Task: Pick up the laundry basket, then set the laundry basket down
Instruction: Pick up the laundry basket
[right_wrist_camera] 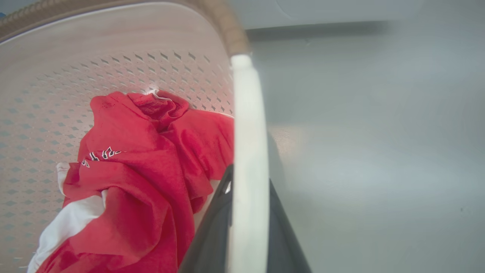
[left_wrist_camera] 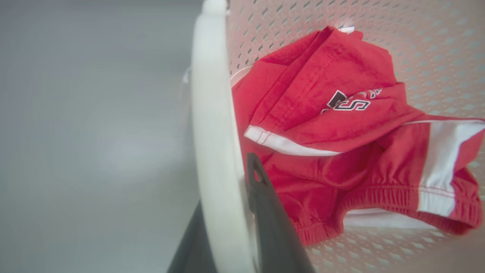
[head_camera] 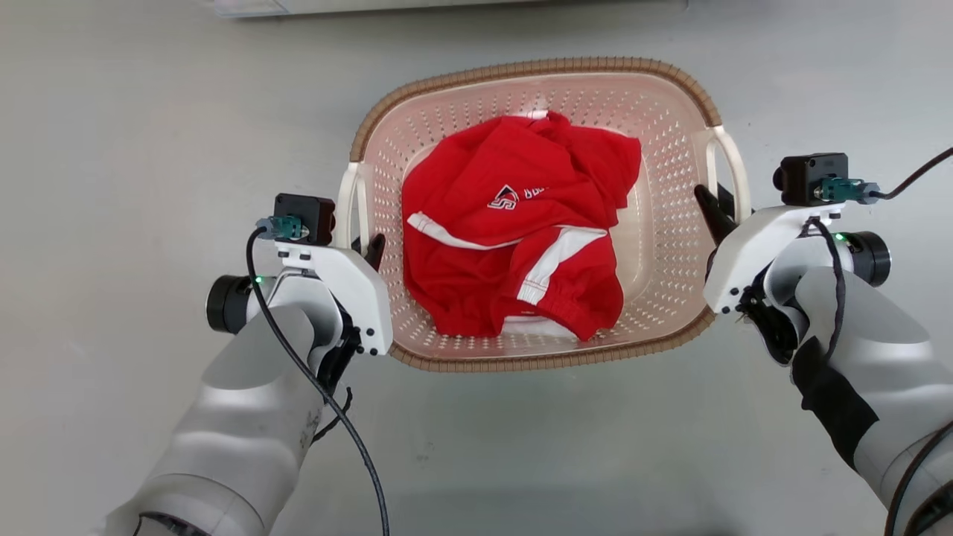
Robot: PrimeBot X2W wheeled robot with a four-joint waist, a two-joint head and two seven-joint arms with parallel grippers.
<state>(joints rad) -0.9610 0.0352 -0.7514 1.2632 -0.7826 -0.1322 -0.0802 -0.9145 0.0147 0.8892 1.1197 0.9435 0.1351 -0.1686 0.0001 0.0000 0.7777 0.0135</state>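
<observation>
The laundry basket [head_camera: 536, 68] lay squarely between the two hands, its long side running across the head view, over the grey floor [head_camera: 149, 112]. Whether it rested there or hung clear could not be told. A crumpled red garment [head_camera: 514, 246] with white stripes lay inside it. The left hand [head_camera: 365, 249] was closed on the white left handle [head_camera: 346, 201], one dark finger on each side of the bar. The right hand [head_camera: 721, 208] clamped the white right handle [head_camera: 737, 171] likewise.
</observation>
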